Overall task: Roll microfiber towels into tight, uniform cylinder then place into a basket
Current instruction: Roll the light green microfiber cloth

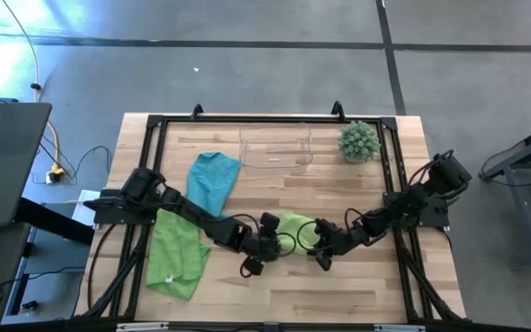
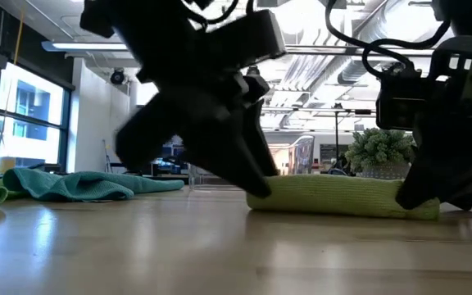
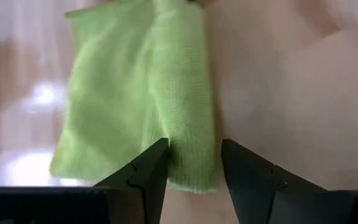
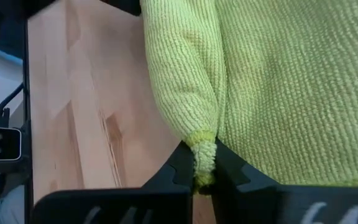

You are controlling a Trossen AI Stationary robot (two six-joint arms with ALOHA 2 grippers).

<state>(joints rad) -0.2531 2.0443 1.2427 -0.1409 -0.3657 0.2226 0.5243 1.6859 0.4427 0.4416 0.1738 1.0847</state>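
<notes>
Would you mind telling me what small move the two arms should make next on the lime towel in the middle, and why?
Probably close the left gripper on its end of the lime towel. Its fingers stand open astride the rolled edge, while the right gripper is shut on the other end, so one side looks unheld; rolling evenly likely needs both.

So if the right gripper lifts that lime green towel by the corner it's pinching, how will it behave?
Probably floppy: the lime green towel bunches into a soft nub where the right gripper is shut on it. The loose roll would likely unwind and hang. It looks light, and its fuzzy ribbed weave should resist slipping out.
</notes>
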